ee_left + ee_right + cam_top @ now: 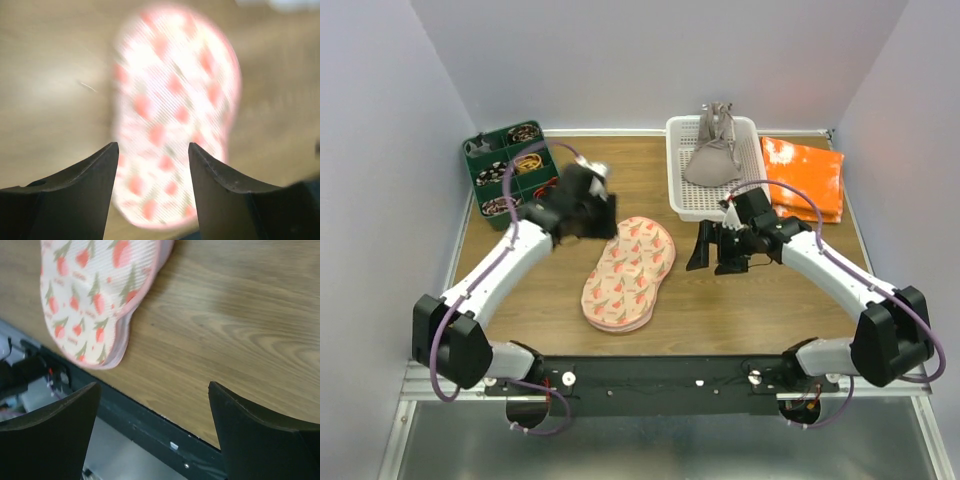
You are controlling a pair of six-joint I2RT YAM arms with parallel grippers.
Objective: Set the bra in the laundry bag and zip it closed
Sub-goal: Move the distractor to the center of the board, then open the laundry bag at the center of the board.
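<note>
Bra (712, 162) lies in the white basket (680, 190), just behind the right gripper (713, 250), whose fingers are spread wide around nothing. Laundry bag (630, 272) lies on the table between both grippers, just ahead of the left gripper (153, 165), likewise spread and empty.

There were one laundry bag (629, 274), one bra (712, 165), one white basket (676, 172), one orange cloth (805, 175) and one green divided tray (470, 165), plus two pincers, the left pincer (152, 145) and the right pincer (153, 384).
</note>
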